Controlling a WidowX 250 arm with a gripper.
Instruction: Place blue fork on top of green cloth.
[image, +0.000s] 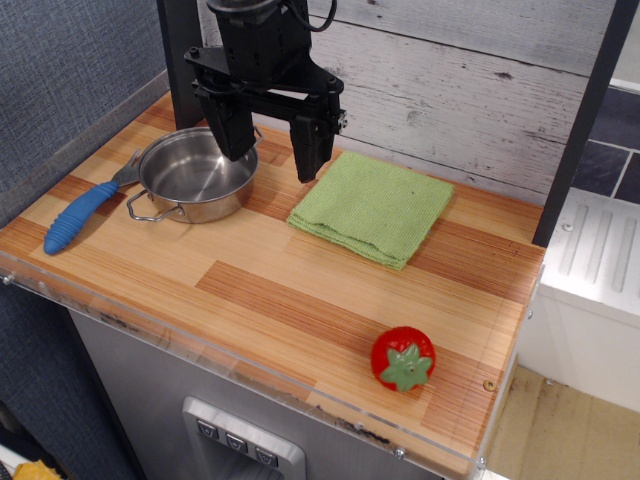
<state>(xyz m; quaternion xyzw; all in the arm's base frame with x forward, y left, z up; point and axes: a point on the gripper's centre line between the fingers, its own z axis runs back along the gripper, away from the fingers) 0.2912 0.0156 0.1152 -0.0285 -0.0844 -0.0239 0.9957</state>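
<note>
Strawberry toy (403, 359) sits closest, near the bench's (300, 300) front right corner, well apart from everything else and out of the work path.

Blue fork (82, 215) lies flat by the left edge of the bench, handle toward the front left corner, head angled back toward the steel pan (196, 175). Tines appear to touch or slip just under the pan's rim; cannot tell which. Handle is thick, ribbed, likely plastic or rubbery: light, stiff, decent friction across the ribs. Grey head is thin and low to the wood, a poor place to pinch. Best hold, by my judgement, is mid-handle, fingers closing across its width, clear of the pan. Fork is long relative to its weight, so an off-centre grip may let it droop or swing; lifting straight up before travelling should free the head from the pan.

Green cloth (372, 206) lies flat toward the back right, just right of the pan, not touching it. Knitted, soft, folded; fork should settle without sliding, though a dragging release could ruck the fabric.

Gripper (270, 148) hangs above the gap between pan and cloth near the back edge, fingers (310, 150) spread apart, holding nothing. Fork untouched; reach must go left past the pan.
</note>
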